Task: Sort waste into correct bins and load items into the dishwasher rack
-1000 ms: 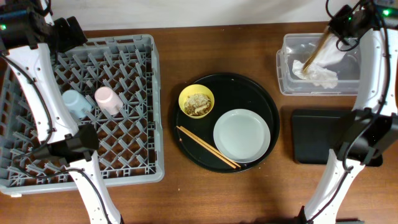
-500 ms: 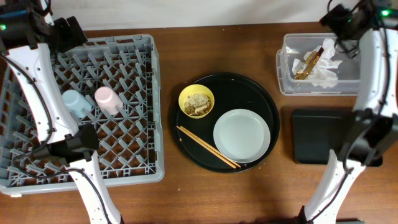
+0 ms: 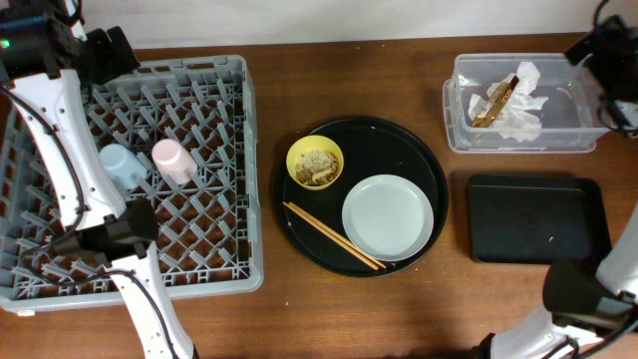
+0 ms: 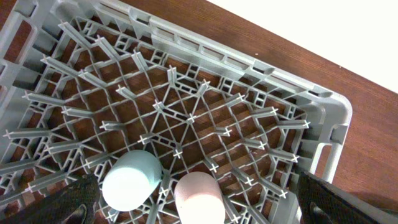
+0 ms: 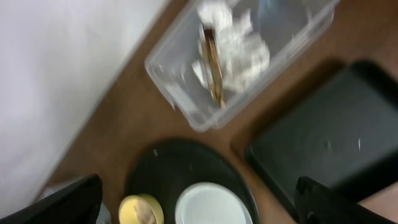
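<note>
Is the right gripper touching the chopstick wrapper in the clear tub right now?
Apart. The right wrist view shows the chopstick wrapper lying on the napkins inside the clear tub, well away from the open right gripper.

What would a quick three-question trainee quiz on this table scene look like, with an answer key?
1. True or false: the chopstick wrapper lies inside the clear tub.
2. How many cups sit in the dishwasher rack?
3. Where are the chopsticks? A in the dishwasher rack; B on the round black tray; C in the shallow black tray.
Key: 1 true. 2 two, the light-blue cup and the pink cup. 3 B.
</note>
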You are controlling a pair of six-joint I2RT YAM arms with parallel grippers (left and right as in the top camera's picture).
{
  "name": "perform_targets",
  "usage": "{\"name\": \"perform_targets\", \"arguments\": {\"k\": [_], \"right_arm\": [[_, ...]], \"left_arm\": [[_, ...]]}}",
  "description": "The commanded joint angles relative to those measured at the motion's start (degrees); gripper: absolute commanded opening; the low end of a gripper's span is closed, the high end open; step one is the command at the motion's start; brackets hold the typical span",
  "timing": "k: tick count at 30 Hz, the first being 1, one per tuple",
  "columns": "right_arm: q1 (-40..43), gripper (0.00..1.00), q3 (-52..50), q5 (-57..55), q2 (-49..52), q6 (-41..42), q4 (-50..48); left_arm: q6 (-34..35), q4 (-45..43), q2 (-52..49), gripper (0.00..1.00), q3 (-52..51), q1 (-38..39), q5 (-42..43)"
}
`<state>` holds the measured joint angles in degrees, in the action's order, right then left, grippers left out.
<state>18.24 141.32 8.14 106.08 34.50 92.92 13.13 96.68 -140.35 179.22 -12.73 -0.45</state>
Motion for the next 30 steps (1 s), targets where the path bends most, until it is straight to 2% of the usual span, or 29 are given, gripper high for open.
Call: {"name": "perform_targets", "arguments": {"k": [1,2,3,6,8,13,20,26,30], "right_arm": [[-1.66,0.99,-0.63,1.81,1.11,-0.42,3.63],[-1.92,0.99,-0.66,1.88,1.14,-0.46,4.42],[-2.67,0.96,-1.14,3.74,1.14,-3.5,4.42],[-7.96,0.96,-1.95,10.75,1.11,-13.03,4.42],[-12.31,0.99,-2.95,9.66,1.11,-13.51,4.42],[-24.5,0.99,-8.57,1.38,1.11,-12.61,3.63],[-35.32,0.99,-20.52,1.03,1.11,-12.63,-1.7],[-38.75,0.99,-26.38,0.13,1.09,-14.34,-8.76],[-32.2,0.99,-19.87,-1.53,1.01,-12.13,-8.2]], "left_arm": [[0.13,0.02,0.5,0.99,0.39,-0.2,0.22],[0.13,0.02,0.5,0.99,0.39,-0.2,0.2],[0.13,0.02,0.5,0.99,0.39,-0.2,0.2],[0.13,0.02,0.5,0.99,0.39,-0.2,0.2],[0.13,0.02,0.5,0.99,0.39,-0.2,0.2],[0.13,0.02,0.5,0.99,0.39,-0.2,0.2],[0.13,0.02,0.5,0.99,0.39,-0.2,0.2],[0.13,0.02,0.5,0.99,0.39,-0.2,0.2],[0.13,0.02,0.5,0.99,0.39,-0.2,0.22]]}}
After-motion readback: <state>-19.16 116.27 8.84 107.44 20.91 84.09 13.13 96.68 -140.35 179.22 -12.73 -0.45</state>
